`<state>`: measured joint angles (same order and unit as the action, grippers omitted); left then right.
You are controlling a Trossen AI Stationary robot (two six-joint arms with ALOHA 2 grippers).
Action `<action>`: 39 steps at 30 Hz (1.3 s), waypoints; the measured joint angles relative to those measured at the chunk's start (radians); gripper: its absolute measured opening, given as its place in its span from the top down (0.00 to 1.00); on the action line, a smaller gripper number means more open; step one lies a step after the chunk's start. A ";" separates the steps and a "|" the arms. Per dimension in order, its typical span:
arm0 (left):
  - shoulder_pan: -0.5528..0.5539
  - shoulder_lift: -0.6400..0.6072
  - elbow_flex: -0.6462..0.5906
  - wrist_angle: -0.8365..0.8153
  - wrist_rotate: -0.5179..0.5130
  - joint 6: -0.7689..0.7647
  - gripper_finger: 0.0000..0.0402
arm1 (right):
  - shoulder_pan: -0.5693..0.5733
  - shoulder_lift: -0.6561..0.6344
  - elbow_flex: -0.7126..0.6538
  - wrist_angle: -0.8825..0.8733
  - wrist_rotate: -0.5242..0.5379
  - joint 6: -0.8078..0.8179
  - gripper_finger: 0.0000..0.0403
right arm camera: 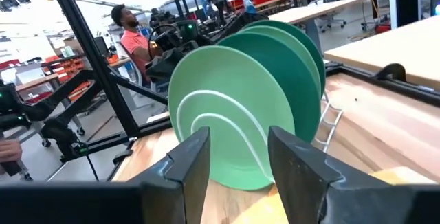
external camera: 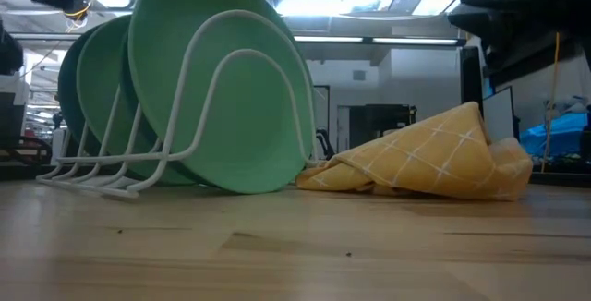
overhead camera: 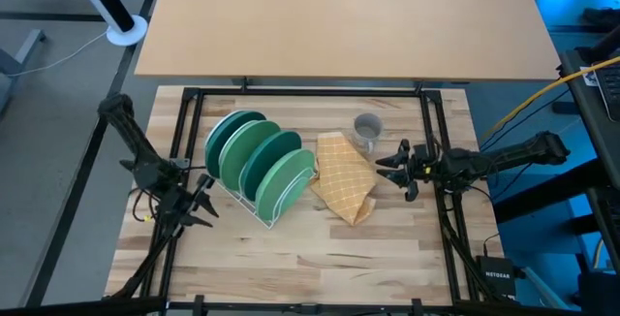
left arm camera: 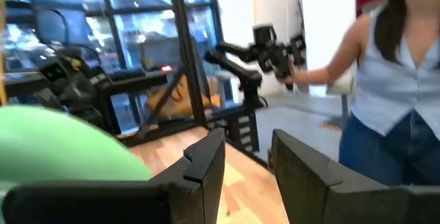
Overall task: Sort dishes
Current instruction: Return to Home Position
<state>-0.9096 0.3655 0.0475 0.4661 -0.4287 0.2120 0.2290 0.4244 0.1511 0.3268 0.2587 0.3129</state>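
Several round plates (overhead camera: 260,161), teal at the far left and lighter green toward the near right, stand on edge in a white wire rack (overhead camera: 266,211) at mid-table. They also show in the low view (external camera: 222,89) and the right wrist view (right arm camera: 234,107). A small grey mug (overhead camera: 366,130) stands upright on the table beyond a crumpled yellow checked cloth (overhead camera: 344,175). My left gripper (overhead camera: 205,203) is open and empty just left of the rack, and its wrist view (left arm camera: 249,155) shows a plate's edge (left arm camera: 62,141). My right gripper (overhead camera: 386,168) is open and empty right of the cloth, pointing at the plates (right arm camera: 239,148).
The cloth (external camera: 425,158) lies between the rack and my right gripper. A black frame (overhead camera: 310,91) borders the wooden table, with a second tabletop (overhead camera: 339,15) beyond it. A person (left arm camera: 392,80) stands past the table's right side, and another person (right arm camera: 130,31) shows past its left.
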 joint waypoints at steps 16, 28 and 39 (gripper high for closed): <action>0.150 -0.044 -0.037 -0.073 -0.030 -0.012 0.72 | 0.000 0.004 -0.139 0.123 0.036 0.105 0.62; 0.314 -0.043 -0.037 -0.103 -0.030 -0.041 0.72 | 0.000 0.006 -0.140 -0.043 0.104 0.102 0.62; 0.422 -0.043 -0.037 -0.137 -0.032 -0.067 0.72 | 0.000 0.006 -0.142 -0.122 0.134 0.100 0.62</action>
<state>-0.4875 0.3222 0.0101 0.3294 -0.4603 0.1446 0.2287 0.4309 0.0093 0.2049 0.3924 0.4127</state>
